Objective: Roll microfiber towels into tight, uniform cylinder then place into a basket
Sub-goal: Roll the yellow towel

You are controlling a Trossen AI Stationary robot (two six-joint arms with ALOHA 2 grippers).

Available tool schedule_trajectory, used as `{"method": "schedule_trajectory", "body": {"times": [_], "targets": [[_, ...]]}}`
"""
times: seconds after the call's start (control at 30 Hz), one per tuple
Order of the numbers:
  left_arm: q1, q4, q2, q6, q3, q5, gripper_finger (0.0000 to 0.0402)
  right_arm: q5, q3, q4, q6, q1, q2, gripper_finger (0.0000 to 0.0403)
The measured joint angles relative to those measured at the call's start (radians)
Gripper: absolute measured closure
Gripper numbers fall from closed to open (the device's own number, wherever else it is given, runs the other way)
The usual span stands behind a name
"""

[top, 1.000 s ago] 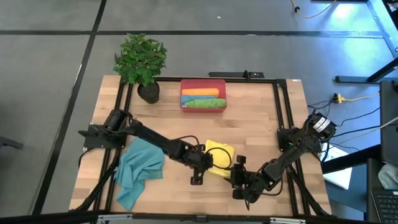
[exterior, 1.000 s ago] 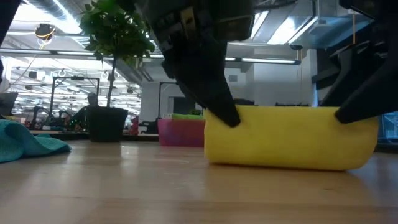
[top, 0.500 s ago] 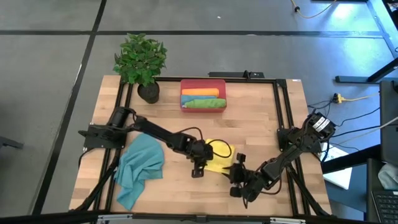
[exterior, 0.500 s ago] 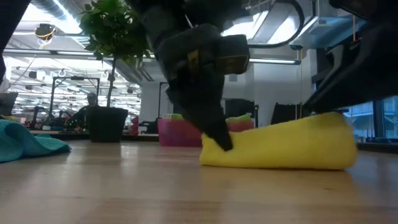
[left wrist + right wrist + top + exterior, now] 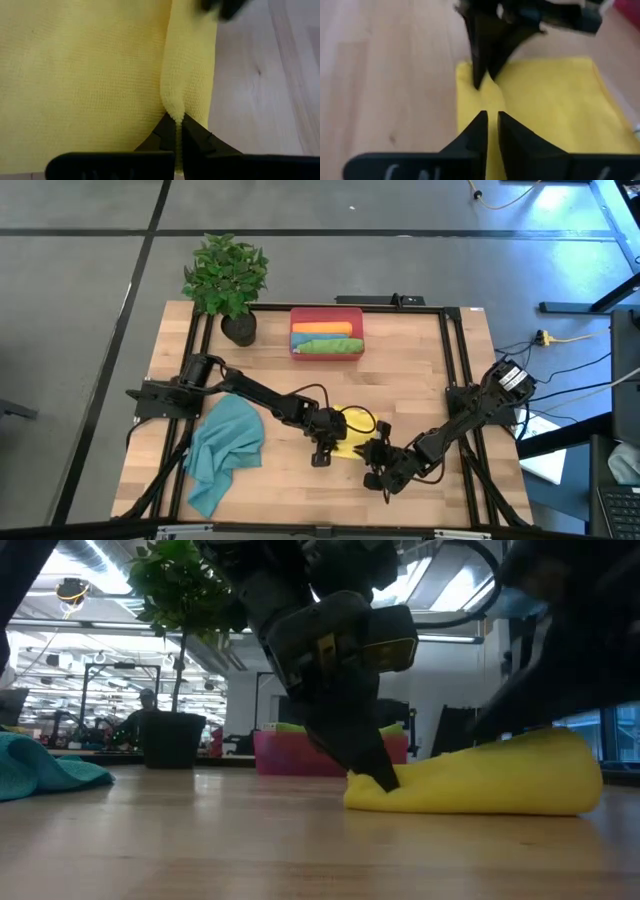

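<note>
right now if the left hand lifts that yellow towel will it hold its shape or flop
Probably flop: the yellow towel sags in a soft fold on the table, and the left hand pinches only a thin ridge of it. It looks light, so it should lift easily. Its loose layers would likely unfold while hanging.

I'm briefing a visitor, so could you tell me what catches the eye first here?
The yellow towel at the table's near middle, with the left gripper shut on its edge and the right gripper close beside it. Then the crumpled teal towel at left.
</note>
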Motion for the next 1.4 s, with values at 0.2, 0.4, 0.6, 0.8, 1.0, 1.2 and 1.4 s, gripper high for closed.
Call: {"method": "schedule_trajectory", "body": {"times": [0.2,0.4,0.6,0.8,1.0,1.2,1.4], "targets": [[-0.001,0.012,0.002,0.025,-0.001,-0.006,0.0401,-0.078,-0.016,-0.008,0.051,-0.027,0.058,0.0381],[-0.005,0.006,-0.002,0.113,-0.001,-0.021,0.0364,-0.09,-0.014,-0.007,0.075,-0.035,0.088,0.0399],[-0.008,-0.06,-0.091,0.17,-0.004,-0.148,0.0304,-0.107,-0.014,-0.02,0.083,-0.035,0.088,0.0392],[-0.054,-0.06,-0.123,0.307,-0.004,-0.27,0.0261,-0.117,-0.013,-0.033,0.106,-0.04,0.088,0.0397],[-0.165,-0.05,-0.08,0.531,-0.004,-0.403,0.0239,-0.144,-0.014,-0.041,0.147,-0.057,0.088,0.0394],[-0.241,0.036,-0.022,0.707,-0.003,-0.562,0.0238,-0.186,-0.014,-0.045,0.156,-0.077,0.088,0.0393],[-0.246,0.079,0.032,0.788,-0.001,-0.624,0.0235,-0.192,-0.014,-0.046,0.159,-0.079,0.088,0.0396]]}}
